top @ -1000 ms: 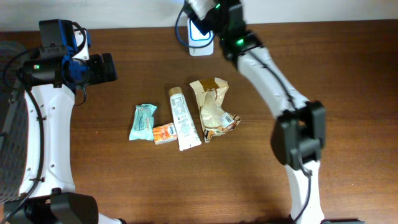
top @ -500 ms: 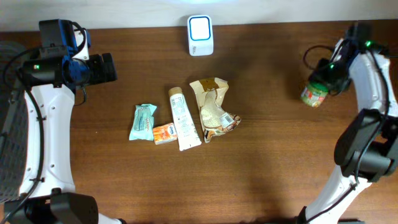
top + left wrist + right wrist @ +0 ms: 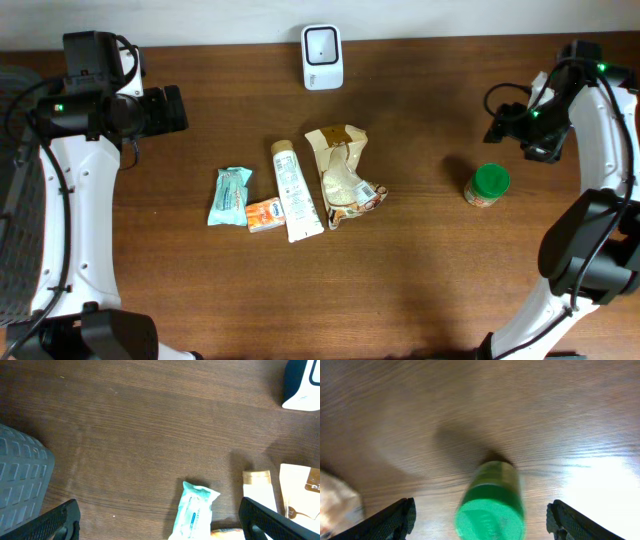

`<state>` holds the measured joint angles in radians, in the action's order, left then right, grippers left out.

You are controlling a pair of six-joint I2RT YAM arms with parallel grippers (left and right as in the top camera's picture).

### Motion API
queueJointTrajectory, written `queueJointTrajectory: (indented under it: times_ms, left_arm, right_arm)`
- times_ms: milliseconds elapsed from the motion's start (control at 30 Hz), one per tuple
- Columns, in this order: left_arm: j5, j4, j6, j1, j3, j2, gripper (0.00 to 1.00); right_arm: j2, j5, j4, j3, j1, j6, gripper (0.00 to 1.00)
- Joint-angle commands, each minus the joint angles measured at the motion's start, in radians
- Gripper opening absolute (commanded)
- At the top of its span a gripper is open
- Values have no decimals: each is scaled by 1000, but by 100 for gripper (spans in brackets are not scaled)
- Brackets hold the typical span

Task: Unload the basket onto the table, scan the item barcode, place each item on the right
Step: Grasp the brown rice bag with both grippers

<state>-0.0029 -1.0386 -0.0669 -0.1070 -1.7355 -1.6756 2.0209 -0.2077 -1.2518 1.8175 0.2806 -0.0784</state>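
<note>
Blurred, cropped and unreadable parts

In the right wrist view the green-lidded jar (image 3: 490,510) is smeared by blur, its label cannot be read, and its lid is clipped by the lower edge. In the left wrist view the white scanner (image 3: 304,385) is cut off by the top right corner, the teal packet (image 3: 196,510) and the tube (image 3: 259,492) by the lower edge, and the brown pouch (image 3: 301,491) by the right edge. Print on the items is too small to be read from overhead.
</note>
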Motion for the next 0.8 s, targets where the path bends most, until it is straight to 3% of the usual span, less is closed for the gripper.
queueJointTrajectory:
  times_ms: [0,33,67,133,167,200,300,367,467,600,667,767]
  left_arm:
    - [7,0,19,-1,-4,6,99]
    - [7,0,19,-1,-4,6,99]
    - [7,0,19,-1,-4,6,99]
    - [7,0,19,-1,-4,6,99]
    - [7,0,19,-1,-4,6,99]
    - [7,0,19,-1,-4,6,99]
    - [7,0,19,-1,-4,6,99]
    - [7,-1,19,-1,-4,6,99]
    - [7,-1,19,-1,-4,6,99]
    - [7,-2,19,-1,-4,6,99]
    - [7,-1,19,-1,-4,6,99]
    - [7,-1,19,-1,-4,6,99]
  right_arm:
    - [-23,-154,-16,34,-111,75,85]
    - [-23,-208,-17,34,-161,75,86]
    - [-23,-285,16,34,-261,70,98]
    - [-17,-414,105,34,-418,71,100]
    - [-17,-409,124,34,-489,70,77]
    - [-11,-394,135,33,-568,39,62]
    - [53,-209,138,32,-756,-164,32]
    - [116,-142,123,31,-811,-199,31]
    - [174,-41,70,16,-763,-216,32]
    - [177,200,70,16,-566,-214,36]
    - [177,40,209,16,-468,-79,36]
    - [163,-283,255,65,-438,1,42]
